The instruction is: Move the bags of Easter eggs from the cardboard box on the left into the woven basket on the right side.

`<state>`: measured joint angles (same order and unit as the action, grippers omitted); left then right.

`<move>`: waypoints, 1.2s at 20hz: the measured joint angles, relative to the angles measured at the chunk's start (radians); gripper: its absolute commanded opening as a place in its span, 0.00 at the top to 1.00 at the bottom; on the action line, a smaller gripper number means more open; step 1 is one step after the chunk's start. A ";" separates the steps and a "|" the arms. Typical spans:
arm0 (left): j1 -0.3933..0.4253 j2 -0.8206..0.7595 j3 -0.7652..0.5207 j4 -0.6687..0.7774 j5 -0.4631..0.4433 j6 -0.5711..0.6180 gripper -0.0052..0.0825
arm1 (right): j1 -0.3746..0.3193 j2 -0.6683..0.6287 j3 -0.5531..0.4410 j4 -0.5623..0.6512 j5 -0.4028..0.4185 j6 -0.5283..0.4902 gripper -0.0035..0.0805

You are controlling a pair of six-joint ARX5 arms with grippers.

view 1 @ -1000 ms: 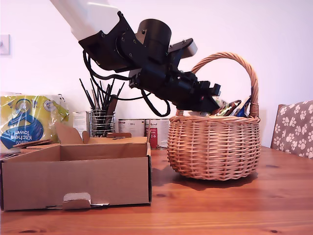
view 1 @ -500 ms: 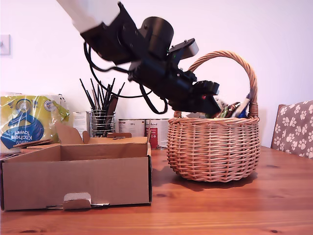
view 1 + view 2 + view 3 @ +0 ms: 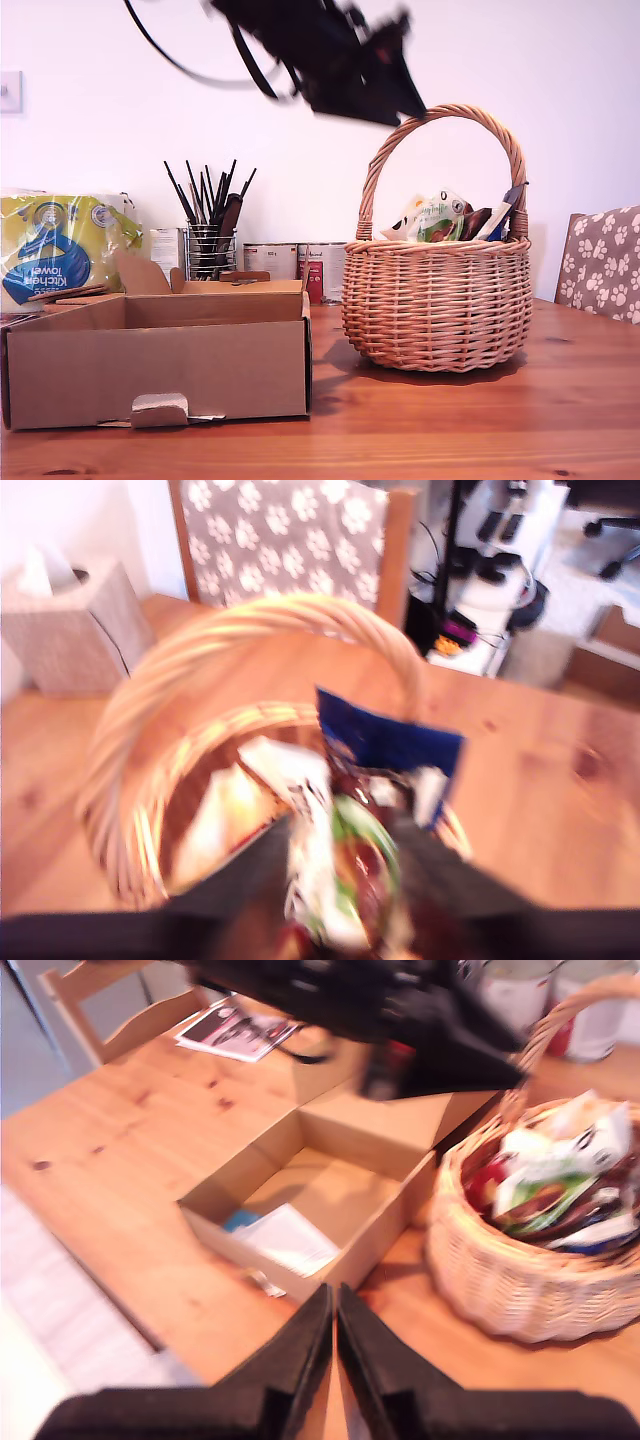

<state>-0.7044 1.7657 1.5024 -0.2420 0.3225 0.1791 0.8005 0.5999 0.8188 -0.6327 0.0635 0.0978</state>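
My first tool (image 3: 385,85) hangs blurred above the woven basket (image 3: 437,305) — grip state unreadable; my second tool (image 3: 335,1335) — fingers pressed together, empty — faces the cardboard box (image 3: 330,1195).

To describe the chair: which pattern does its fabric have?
White paw prints on grey fabric; the chair shows sharpest in the exterior view.

At the exterior view's left I see a plain brown cardboard box (image 3: 160,360); centre right, a light tan woven basket (image 3: 437,305) holding a white-green bag (image 3: 432,217). A dark blue bag (image 3: 385,748) shows too. The tabletop (image 3: 450,420) is reddish-brown wood.
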 measured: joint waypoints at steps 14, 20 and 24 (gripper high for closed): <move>0.160 -0.517 -0.549 0.161 -0.001 -0.072 0.97 | -0.380 0.096 -0.061 0.414 -0.200 -0.098 0.97; 0.251 -0.933 -0.830 0.205 -0.090 -0.120 0.97 | -0.391 0.105 -0.200 0.542 -0.257 -0.098 0.97; 0.273 -1.183 -0.920 0.140 -0.143 -0.159 0.97 | -0.362 0.102 -0.200 0.557 -0.261 -0.092 0.97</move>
<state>-0.4316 0.5831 0.5823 -0.1024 0.1799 0.0200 0.4389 0.7021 0.6189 -0.0757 -0.1978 0.0063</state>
